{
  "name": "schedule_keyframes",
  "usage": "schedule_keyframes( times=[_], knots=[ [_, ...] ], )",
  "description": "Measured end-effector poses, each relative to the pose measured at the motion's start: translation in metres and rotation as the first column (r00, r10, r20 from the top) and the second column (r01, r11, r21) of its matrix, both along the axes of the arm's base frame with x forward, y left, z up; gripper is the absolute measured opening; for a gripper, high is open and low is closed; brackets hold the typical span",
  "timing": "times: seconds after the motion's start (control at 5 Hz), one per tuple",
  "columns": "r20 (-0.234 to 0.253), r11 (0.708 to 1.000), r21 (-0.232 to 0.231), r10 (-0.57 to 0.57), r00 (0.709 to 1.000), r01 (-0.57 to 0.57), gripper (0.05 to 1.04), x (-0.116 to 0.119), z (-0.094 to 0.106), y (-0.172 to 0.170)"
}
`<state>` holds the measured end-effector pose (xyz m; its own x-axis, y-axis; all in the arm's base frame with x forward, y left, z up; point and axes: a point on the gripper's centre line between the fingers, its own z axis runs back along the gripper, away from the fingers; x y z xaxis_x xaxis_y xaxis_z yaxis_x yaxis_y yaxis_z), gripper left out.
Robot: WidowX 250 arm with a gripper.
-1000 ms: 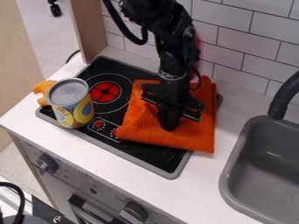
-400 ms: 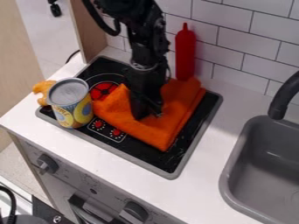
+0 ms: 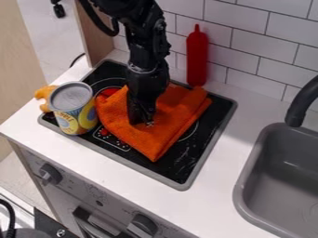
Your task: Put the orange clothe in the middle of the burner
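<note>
My gripper (image 3: 142, 122) points down onto the orange cloth (image 3: 162, 132), its tips pressed against or into the fabric near the cloth's left-centre. The folded cloth lies across the middle of the black burner plate (image 3: 202, 137), its left corner against the can and its front corner towards the plate's front edge. It covers most of the red ring at the back left and part of the control dials. Whether the fingers pinch the fabric is hard to make out.
A yellow can (image 3: 73, 109) stands on the burner's left edge, with an orange toy (image 3: 45, 96) behind it. The red bottle (image 3: 197, 58) stands at the wall behind the burner. A grey sink (image 3: 282, 176) with a black faucet (image 3: 303, 102) is on the right.
The gripper and the cloth have moved left across the burner together, and the cloth has turned. The red bottle and the burner's right side have come into view. The can has shifted slightly.
</note>
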<state>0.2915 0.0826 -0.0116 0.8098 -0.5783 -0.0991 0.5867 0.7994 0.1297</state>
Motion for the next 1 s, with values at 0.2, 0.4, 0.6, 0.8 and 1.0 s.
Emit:
schedule_keyframes(
  times=[0.2,0.4,0.6,0.8,1.0],
  knots=[
    [0.039,0.995,0.004,-0.101,0.994,0.101,0.052,0.009,0.000,0.000],
    [0.056,0.989,0.037,-0.144,0.988,0.142,0.052,0.020,-0.001,0.006],
    [0.055,0.978,0.089,-0.192,0.980,0.187,0.052,0.033,-0.001,0.015],
    [0.003,0.976,0.096,-0.195,0.981,0.194,0.052,0.038,0.001,0.027],
    [-0.027,0.974,0.112,-0.195,0.980,0.197,0.052,0.042,0.002,0.039]
  ],
)
